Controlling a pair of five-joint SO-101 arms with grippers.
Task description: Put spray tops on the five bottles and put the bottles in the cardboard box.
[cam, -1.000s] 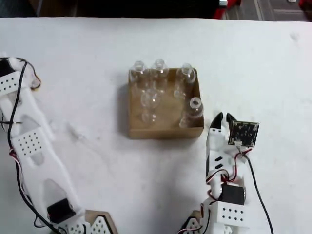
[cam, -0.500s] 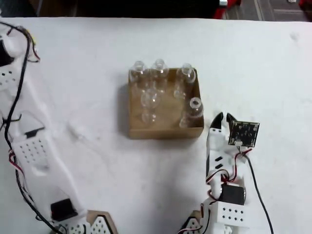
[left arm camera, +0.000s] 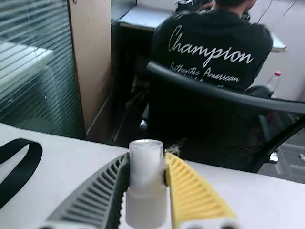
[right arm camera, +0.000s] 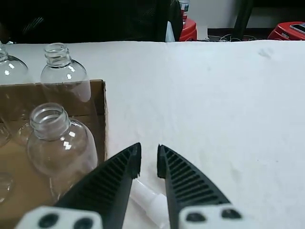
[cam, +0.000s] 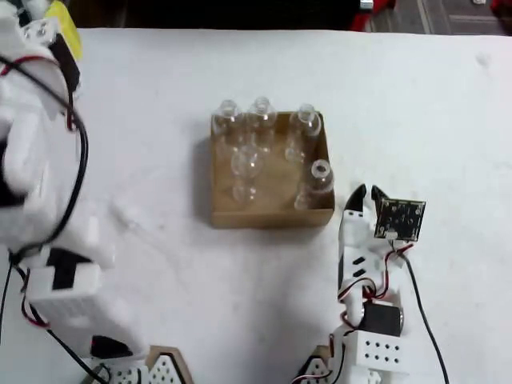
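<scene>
Left tool (left arm camera: 146, 158) up w/ spray top (left arm camera: 146, 200)

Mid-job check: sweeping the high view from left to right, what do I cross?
Left claw gripping a spray top → cardboard box holding five bottles → right claw → right arm's camera board.
</scene>
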